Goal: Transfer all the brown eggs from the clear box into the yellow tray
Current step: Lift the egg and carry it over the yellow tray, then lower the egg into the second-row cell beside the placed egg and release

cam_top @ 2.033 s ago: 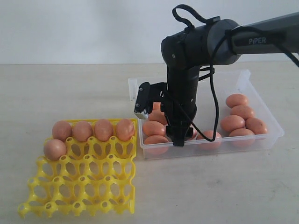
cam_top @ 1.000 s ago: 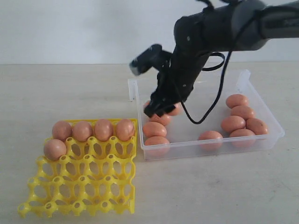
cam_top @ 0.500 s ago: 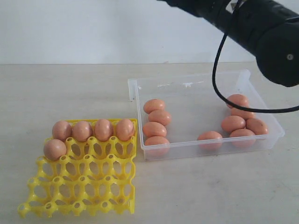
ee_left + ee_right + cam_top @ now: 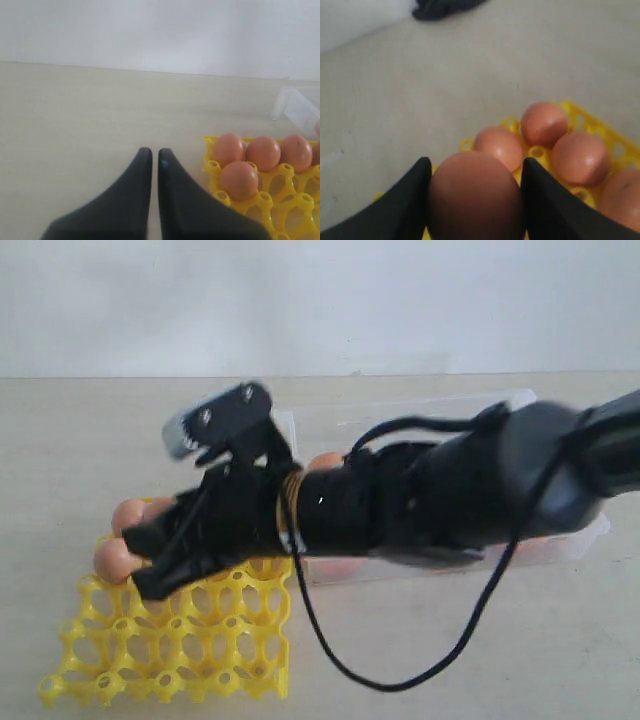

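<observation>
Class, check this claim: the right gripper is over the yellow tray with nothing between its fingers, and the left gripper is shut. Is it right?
No. The right gripper is not empty: the right wrist view shows a brown egg clamped between its fingers. The rest stands: it is over the yellow tray, and the left gripper is shut.

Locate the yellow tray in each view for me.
Exterior view: yellow tray at lower left, its upper part hidden by the right hand.
Left wrist view: lower right corner of the picture.
Right wrist view: right side of the picture, beyond the held egg.
Shared landmark: the brown eggs seated in the tray.
</observation>
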Controlling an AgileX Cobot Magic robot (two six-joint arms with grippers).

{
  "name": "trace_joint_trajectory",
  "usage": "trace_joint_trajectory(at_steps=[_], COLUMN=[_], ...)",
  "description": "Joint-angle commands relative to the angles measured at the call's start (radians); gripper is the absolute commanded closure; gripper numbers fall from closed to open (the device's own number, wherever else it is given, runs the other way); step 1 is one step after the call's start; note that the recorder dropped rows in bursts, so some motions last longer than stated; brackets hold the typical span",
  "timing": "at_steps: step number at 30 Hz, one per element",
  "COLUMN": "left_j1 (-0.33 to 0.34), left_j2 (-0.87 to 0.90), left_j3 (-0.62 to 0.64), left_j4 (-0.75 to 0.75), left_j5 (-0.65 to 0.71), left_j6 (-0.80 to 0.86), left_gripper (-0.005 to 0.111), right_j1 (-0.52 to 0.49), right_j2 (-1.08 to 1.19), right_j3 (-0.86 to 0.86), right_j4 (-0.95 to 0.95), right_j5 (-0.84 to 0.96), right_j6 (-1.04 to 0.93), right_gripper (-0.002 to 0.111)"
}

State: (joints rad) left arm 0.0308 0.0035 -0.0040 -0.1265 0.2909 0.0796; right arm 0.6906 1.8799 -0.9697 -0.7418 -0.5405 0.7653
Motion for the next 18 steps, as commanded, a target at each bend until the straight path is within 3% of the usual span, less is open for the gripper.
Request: trace_joint_trajectory(at_steps=[1,6,18], left_j1=[-0.006,-0.006,-0.006], left_j2=[-0.004,-0.004,-0.004], left_j3=[0.004,0.004,0.004], left_j4=[0.005,0.005,0.005], left_j5=[-0.007,-0.007,-0.007], left_j6=[0.000,0.000,0.000], left_gripper=[0.103,0.103,0.103], right_j1=[0.019,0.019,0.017], right_j2=[0.129,0.191,0.277], right_j3=[-0.046,-0.136,-0.151], right_j4=[0.086,0.087,0.203], right_j5=[-0.136,-0.125,-0.115], right_j6=[-0.047,-0.117,-0.385], right_gripper=[0.109,0.109,0.109])
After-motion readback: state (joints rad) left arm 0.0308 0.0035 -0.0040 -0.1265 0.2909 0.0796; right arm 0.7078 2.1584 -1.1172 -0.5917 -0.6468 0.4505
